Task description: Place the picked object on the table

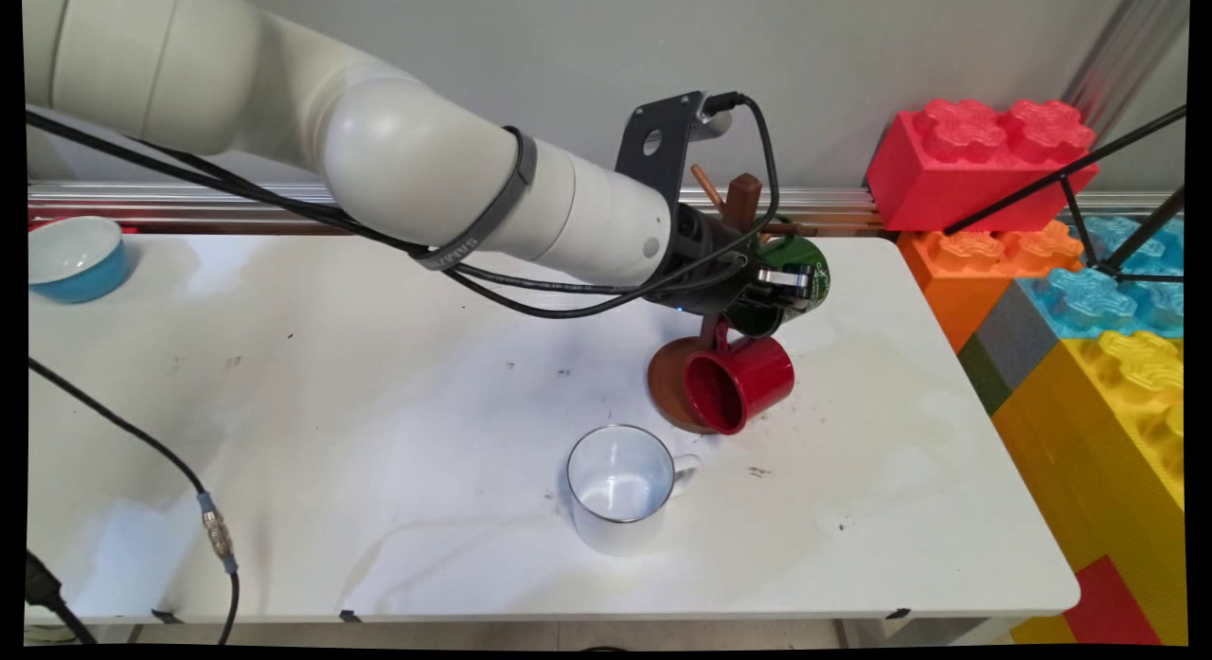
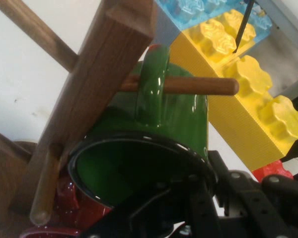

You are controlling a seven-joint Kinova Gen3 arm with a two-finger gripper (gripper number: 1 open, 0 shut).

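Over at 2 o'clock on the table (image 1: 379, 376), seen from above: a wood tree (image 1: 743, 201) for mugs, standing up on its round brown foot. Right at the tree, the gripper (image 1: 781, 283), up against the rim of a green mug (image 1: 805, 262). Cannot tell if clamped on that rim or just loose by it. Lower on the same tree, at 6 o'clock from the green mug, a red mug (image 1: 748, 385). Tipped on its side, mouth facing 8 o'clock, most likely because hung only by its handle. Nearer the middle, at 7 o'clock from the red mug and apart from it, a white mug (image 1: 620, 494). Standing on its own bottom, mouth up, handle out toward 3 o'clock. Far off at 9 o'clock, by the table edge, a blue bowl (image 1: 71, 258). Past the table at 3 o'clock, big toy bricks (image 1: 1117, 385), piled up.

Now from the hand. Filling the middle, the green mug, mouth open toward the camera. At 12 o'clock on it, its handle (image 2: 153, 84), hooked over a round peg (image 2: 198, 85) poking out of the tree toward 3 o'clock. Kept up off the table that way, by the look of it. Down at 7 o'clock, a bit of the red mug, tucked under another peg. Along 6 o'clock, the gripper's black parts, crossing the green mug's rim. At 2 o'clock, yellow and blue bricks.
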